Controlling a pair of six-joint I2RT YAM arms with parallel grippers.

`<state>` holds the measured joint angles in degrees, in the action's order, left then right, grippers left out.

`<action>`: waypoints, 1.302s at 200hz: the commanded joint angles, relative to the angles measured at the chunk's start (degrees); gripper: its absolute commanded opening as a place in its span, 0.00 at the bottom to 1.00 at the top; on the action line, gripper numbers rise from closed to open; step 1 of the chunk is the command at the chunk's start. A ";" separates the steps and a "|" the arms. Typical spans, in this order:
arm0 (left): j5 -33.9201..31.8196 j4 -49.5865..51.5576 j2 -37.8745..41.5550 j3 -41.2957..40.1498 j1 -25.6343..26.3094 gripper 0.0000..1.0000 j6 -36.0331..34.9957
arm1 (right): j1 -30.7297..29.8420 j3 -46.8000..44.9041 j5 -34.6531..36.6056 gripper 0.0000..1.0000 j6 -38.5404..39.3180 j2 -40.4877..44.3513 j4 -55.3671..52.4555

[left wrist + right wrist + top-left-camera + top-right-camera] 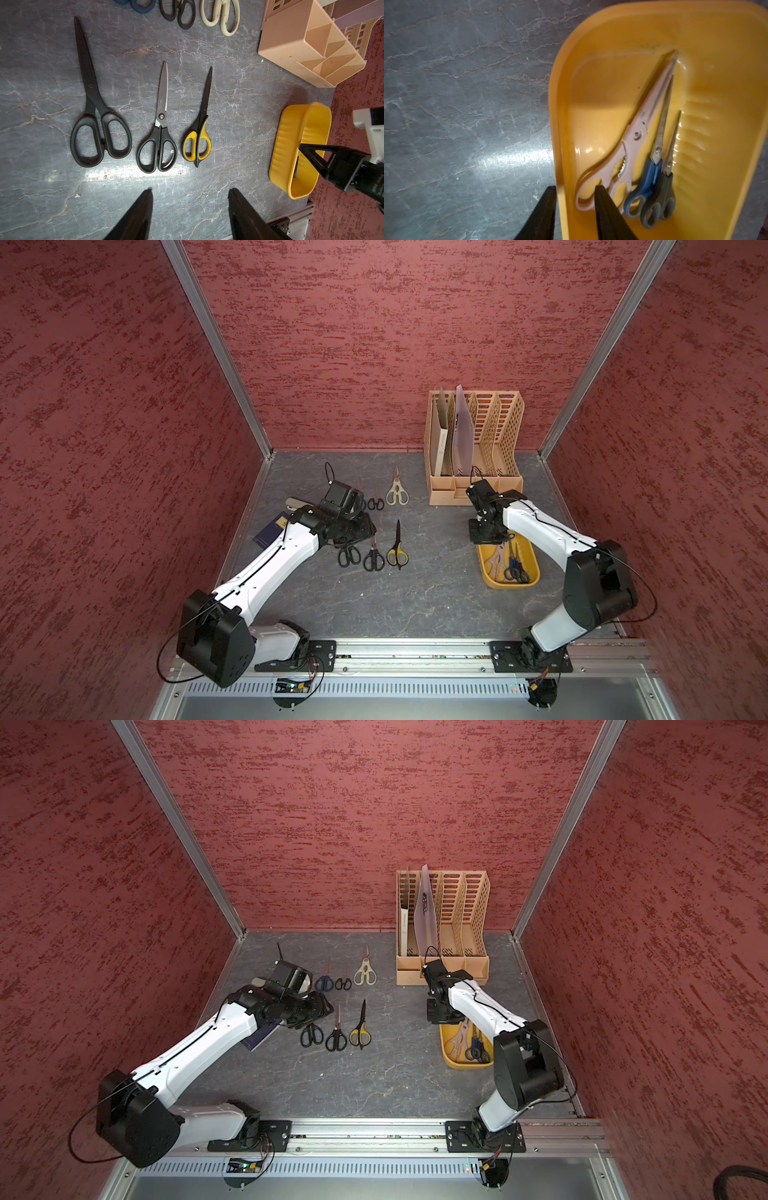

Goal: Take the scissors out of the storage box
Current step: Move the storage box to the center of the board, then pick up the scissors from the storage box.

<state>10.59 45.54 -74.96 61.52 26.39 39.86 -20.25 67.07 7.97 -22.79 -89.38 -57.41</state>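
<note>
You have the tabletop (436,597) filling the lower middle of both top views, with the organizer (498,435) standing at its upper right. Below that, right of centre, lies the box (509,585). Your right gripper (575,188) sits astride the box's side wall, jaws parted, one finger outside and one inside, gripping nothing. Your left gripper (190,191), left of centre, hangs above the tabletop with jaws spread and nothing between them. Three scissors (648,180) lie side by side in the box. Six more pairs (373,558) lie on the tabletop in two rows left of centre.
</note>
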 commanded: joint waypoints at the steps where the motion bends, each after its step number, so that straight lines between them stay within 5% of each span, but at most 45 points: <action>1: 0.84 -2.53 -1.20 1.79 0.28 0.62 -0.01 | 0.73 0.66 -1.54 0.35 -7.64 4.30 -4.05; 57: 1.92 -4.43 -4.08 2.06 0.41 0.62 0.81 | 3.20 -6.93 -3.95 0.23 -17.33 7.54 -3.09; 150: 1.83 -0.87 -10.46 9.04 0.26 0.61 0.37 | 5.21 -11.49 -15.10 0.35 -24.79 1.74 3.17; 260: 2.07 3.55 -13.74 13.76 -2.05 0.61 0.92 | 5.22 -9.24 -9.27 0.30 -27.51 -4.47 5.64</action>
<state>11.97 47.92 -87.20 73.21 25.08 40.69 -15.27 56.49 -4.27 -49.17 -93.32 -54.24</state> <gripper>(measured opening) 0.613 0.320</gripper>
